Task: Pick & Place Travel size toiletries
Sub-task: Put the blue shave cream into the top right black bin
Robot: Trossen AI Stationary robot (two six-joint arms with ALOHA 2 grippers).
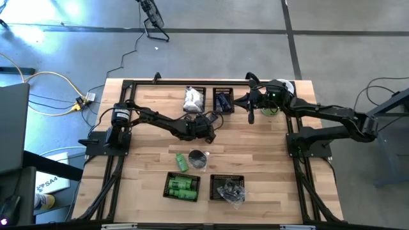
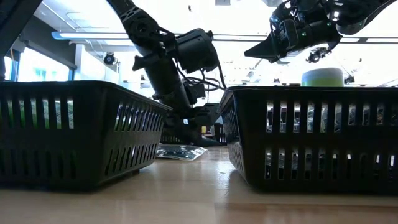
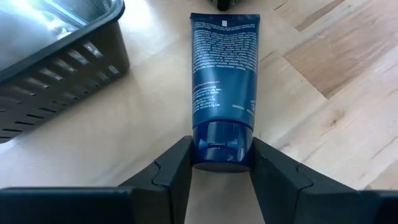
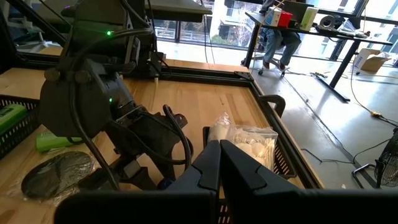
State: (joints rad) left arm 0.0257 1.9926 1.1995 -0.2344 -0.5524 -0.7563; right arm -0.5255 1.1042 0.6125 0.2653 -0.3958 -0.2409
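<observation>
A dark blue tube (image 3: 224, 68) lies flat on the wooden table, its cap toward my left gripper (image 3: 221, 155), which is low at the table's middle (image 1: 208, 131) and shut on it. My right gripper (image 4: 219, 152) is shut and empty, raised near the far basket of dark blue pieces (image 1: 223, 100). A green tube (image 1: 181, 161) and a grey disc (image 1: 198, 158) lie on the table. White packets (image 1: 193, 99) fill a far basket, green items (image 1: 182, 187) a near one, and clear-wrapped bits (image 1: 229, 190) another. My left gripper pinches the blue tube's cap end (image 3: 221, 140) between its two fingers (image 3: 177, 171), one on each side. The fingers point along the tube, low over the table. The tube lies flat on the wood.
A black mesh basket (image 3: 62, 56) stands close beside the tube. A pale-green cylinder with a white lid (image 2: 322, 76) stands at the far right. Two near baskets (image 2: 74, 130) (image 2: 311, 137) front the low view. Bare wood lies right of the tube.
</observation>
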